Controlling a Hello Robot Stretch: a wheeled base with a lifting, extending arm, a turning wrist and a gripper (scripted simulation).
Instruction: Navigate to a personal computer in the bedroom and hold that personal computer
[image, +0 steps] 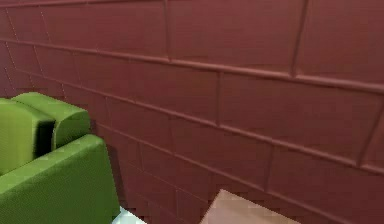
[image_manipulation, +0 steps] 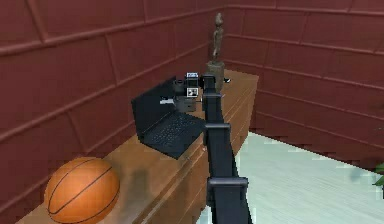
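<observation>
Green upholstery comes first: an armchair (image: 50, 160) sits low at the forward view's left, against a dark red brick wall (image: 230, 90), with a wooden corner (image: 245, 212) poking in at the bottom edge.

In the arm side view, an orange basketball (image_manipulation: 82, 188) rests at the near end of the wooden desk (image_manipulation: 140, 170). Past it, about midway along the desk and set toward its wall edge, stands the personal computer (image_manipulation: 170, 130), a dark laptop with its lid up. The arm (image_manipulation: 222, 160), a dark bar, crosses the desk's front edge and ends at the laptop's far side. There the gripper (image_manipulation: 183, 84) shows against the lid's upper corner. With the laptop sitting on the desk just behind it, I cannot tell whether the gripper has hold of anything, or even whether it touches the lid. At the desk's far end a slim brown statue (image_manipulation: 216, 40) stands upright.

As I read it, the driving part is done: the robot is parked alongside the desk with the arm out at the laptop. What's left is the hold itself. The laptop rests flat on the wood, so nothing marks it as lifted or secured.
</observation>
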